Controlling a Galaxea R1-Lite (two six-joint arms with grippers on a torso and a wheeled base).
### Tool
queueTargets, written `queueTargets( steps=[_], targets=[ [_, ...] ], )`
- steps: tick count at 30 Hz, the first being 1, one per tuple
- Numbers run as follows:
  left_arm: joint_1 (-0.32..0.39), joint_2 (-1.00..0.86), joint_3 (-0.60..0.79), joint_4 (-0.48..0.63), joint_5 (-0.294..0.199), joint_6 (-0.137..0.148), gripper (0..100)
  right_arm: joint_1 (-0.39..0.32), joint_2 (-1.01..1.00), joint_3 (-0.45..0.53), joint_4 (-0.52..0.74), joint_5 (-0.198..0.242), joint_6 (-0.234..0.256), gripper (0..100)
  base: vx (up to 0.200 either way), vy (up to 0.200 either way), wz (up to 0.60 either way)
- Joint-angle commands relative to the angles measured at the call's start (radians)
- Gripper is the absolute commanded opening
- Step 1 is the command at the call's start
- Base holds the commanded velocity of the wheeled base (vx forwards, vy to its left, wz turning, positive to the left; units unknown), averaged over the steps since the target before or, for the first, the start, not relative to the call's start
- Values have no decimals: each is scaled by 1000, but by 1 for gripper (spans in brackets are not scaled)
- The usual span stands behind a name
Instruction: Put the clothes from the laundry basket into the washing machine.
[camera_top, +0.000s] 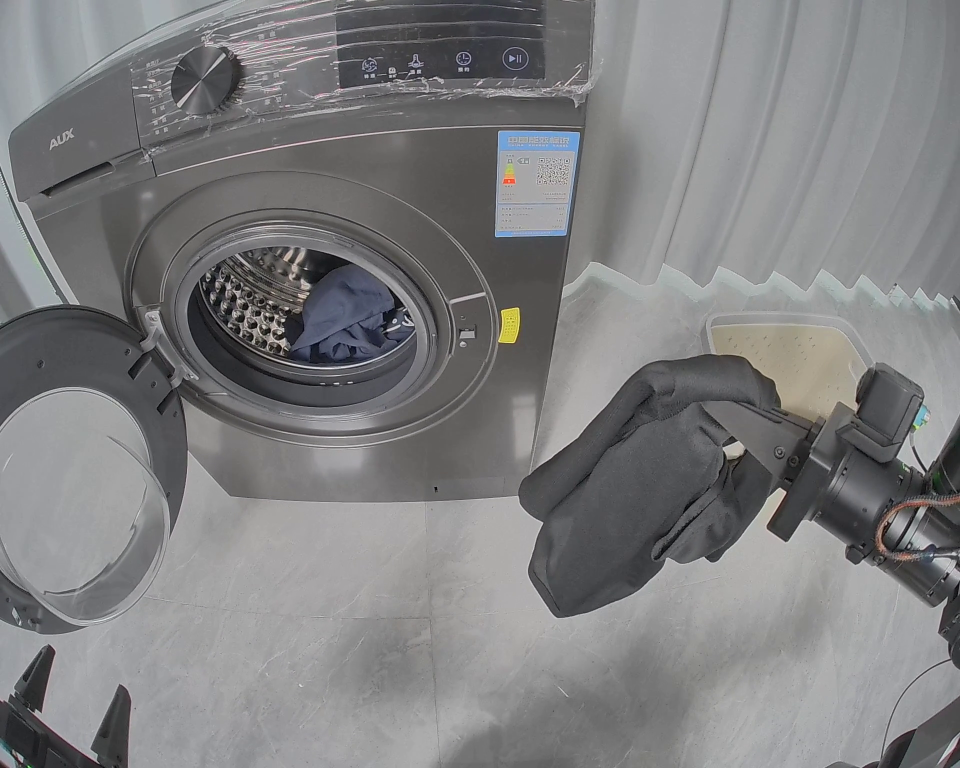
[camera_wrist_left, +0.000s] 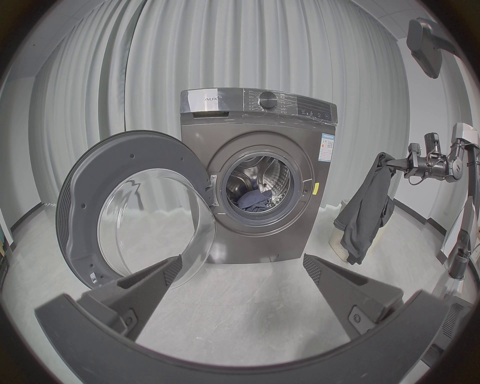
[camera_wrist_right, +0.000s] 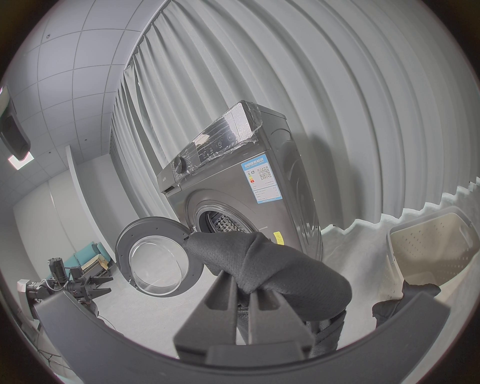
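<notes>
Grey floor (camera_top: 330, 620), curtain (camera_top: 780, 130) behind. Right gripper (camera_top: 740, 425) clamped on black garment (camera_top: 630, 490), hanging right of washing machine (camera_top: 520, 390), by basket (camera_top: 800, 325). Door (camera_top: 70, 350) wide open, 1 blue item (camera_top: 345, 315) in drum (camera_top: 250, 295). Carry high, push deep so the tail clears the rim (camera_top: 425, 300). Left gripper (camera_top: 72, 710) spread, empty.

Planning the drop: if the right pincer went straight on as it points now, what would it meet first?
Likely the washing machine front, right of the door opening; the black garment in the right pincer would touch first. Depth unclear.
</notes>
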Motion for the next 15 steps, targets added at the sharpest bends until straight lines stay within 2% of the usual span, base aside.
queueTargets(
  steps=[1,15],
  targets=[
    [0,-18,16,-1,0,0,100,0,1,-1,0,2,1,0,0,200,0],
    [0,-18,16,-1,0,1,100,0,3,-1,0,0,1,0,0,200,0]
  ],
)
